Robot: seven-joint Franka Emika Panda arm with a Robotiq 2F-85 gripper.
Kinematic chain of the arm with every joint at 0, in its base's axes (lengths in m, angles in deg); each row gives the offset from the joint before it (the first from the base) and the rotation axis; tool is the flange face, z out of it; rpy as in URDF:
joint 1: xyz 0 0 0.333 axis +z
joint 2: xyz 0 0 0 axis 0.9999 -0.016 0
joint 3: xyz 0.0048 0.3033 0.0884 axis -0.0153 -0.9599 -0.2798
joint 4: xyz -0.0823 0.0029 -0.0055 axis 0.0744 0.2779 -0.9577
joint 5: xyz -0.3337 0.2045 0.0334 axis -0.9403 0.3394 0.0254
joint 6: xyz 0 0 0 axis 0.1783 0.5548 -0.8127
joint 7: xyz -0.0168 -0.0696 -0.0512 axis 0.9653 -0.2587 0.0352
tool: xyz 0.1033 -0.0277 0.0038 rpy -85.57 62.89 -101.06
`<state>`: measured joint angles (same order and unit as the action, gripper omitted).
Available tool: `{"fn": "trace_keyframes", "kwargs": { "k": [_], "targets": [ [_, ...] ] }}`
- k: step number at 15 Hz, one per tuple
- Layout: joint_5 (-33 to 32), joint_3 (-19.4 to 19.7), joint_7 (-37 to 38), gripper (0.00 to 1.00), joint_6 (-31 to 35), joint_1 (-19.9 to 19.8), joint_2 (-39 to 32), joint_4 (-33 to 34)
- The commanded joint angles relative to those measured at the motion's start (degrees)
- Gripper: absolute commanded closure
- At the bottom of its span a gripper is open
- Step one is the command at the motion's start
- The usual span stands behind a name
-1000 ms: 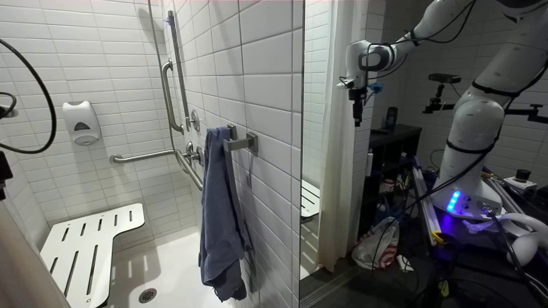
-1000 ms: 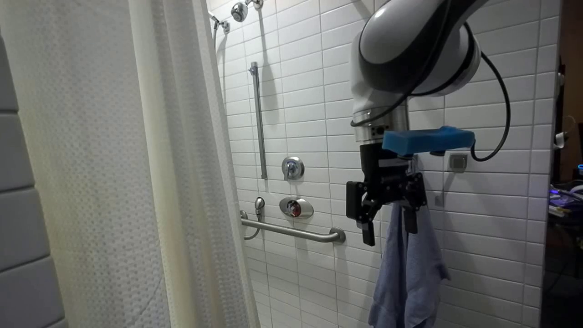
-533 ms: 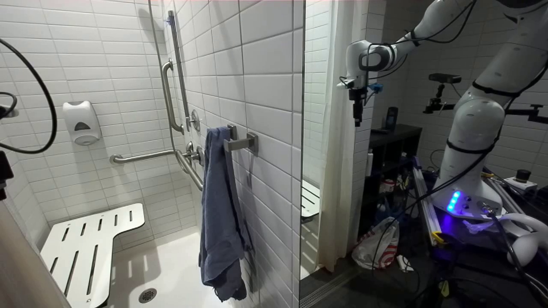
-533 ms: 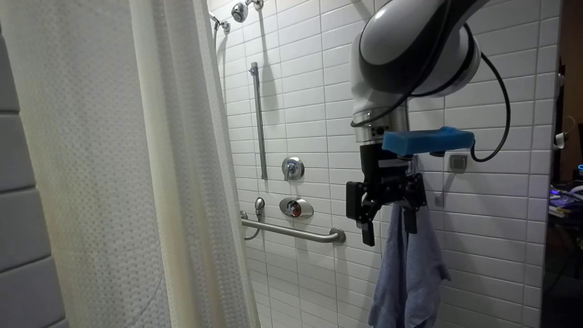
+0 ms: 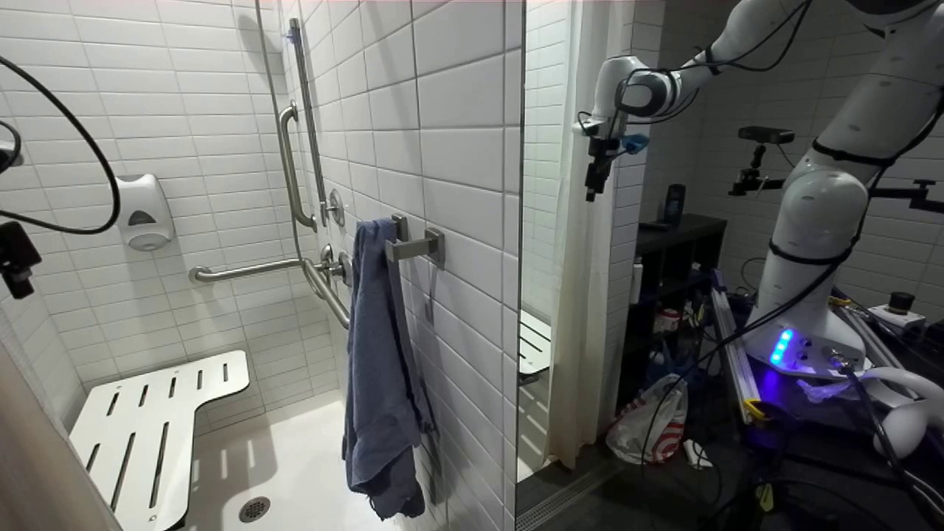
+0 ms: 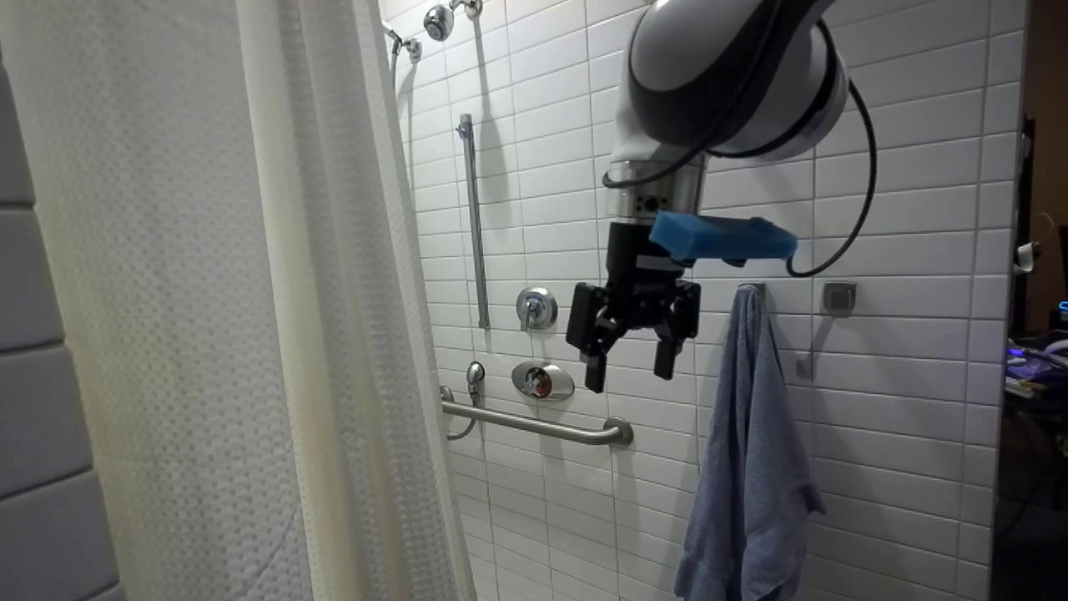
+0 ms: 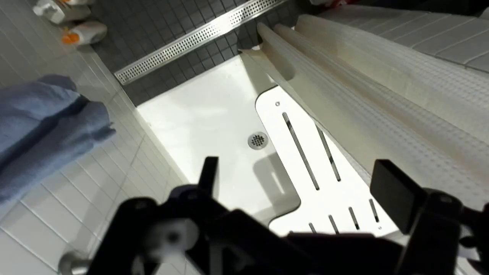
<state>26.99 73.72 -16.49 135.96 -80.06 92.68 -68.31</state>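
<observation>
White-tiled shower wall stands behind our black two-fingered pincer, which we hold spread wide and empty, near but apart from the long blue cloth towel hanging on a brushed-metal wall fixture.

The wrist view looks steeply down past the fingers, while both exterior views share the towel.

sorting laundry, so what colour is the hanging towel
Greyish blue, no pattern visible; the towel shows best in an exterior view.
</observation>
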Motion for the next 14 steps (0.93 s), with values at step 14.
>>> {"fn": "trace_keyframes", "kwargs": {
  "k": [14],
  "targets": [
    [-3.11, -2.89, -22.2, 0.0, 9.45, 5.99, -21.34, 27.52]
  ]
}}
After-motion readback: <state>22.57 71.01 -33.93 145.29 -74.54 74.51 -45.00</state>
